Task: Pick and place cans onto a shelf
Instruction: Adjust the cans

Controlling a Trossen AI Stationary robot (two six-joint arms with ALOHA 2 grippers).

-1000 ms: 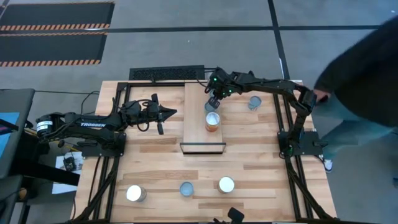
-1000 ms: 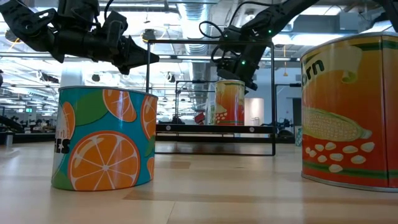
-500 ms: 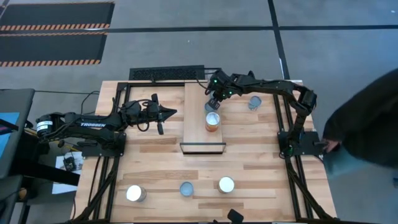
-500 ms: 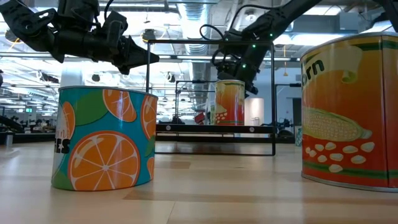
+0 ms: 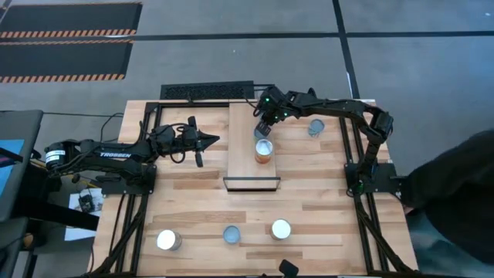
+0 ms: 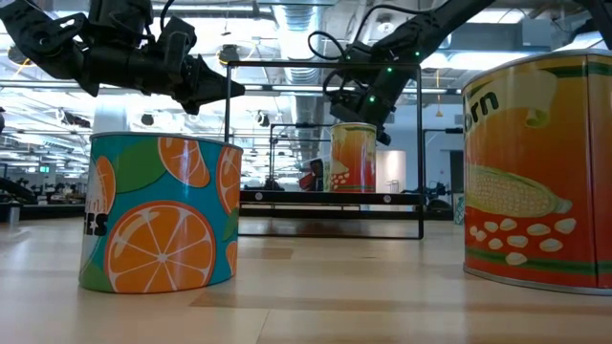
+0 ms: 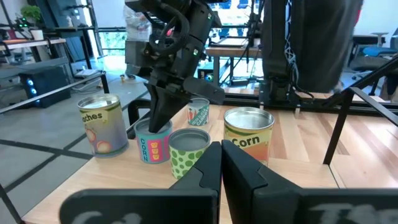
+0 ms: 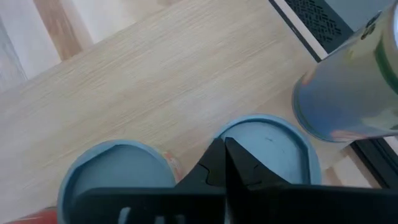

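Observation:
The light-wood shelf (image 5: 251, 174) lies mid-table. Several cans stand on it: a Corn can with an orange side (image 5: 264, 149), two bluish-topped cans (image 8: 118, 168) (image 8: 267, 143) and a peaches can (image 7: 99, 124). My right gripper (image 5: 264, 128) is shut, pointing down just over one of the two bluish tops (image 8: 222, 152). My left gripper (image 5: 216, 140) is shut and empty, hovering left of the shelf. Three cans (image 5: 167, 240) (image 5: 231, 234) (image 5: 281, 228) stand on their bases near the table's front, and one can (image 5: 315, 127) stands right of the shelf. My right gripper's shut fingers (image 7: 160, 118) come from above down to the top of the blue can (image 7: 152, 144). I cannot tell whether they touch it.
A black frame (image 5: 204, 91) runs along the table's far edge and sides. A person (image 5: 463, 185) stands beyond the table's right edge. In the low view an orange-print can (image 6: 158, 212) and a corn can (image 6: 535, 172) stand close to the camera.
The person beyond the table's right edge has walked from the far right toward the near right. My right gripper has stayed over the shelf's cans.

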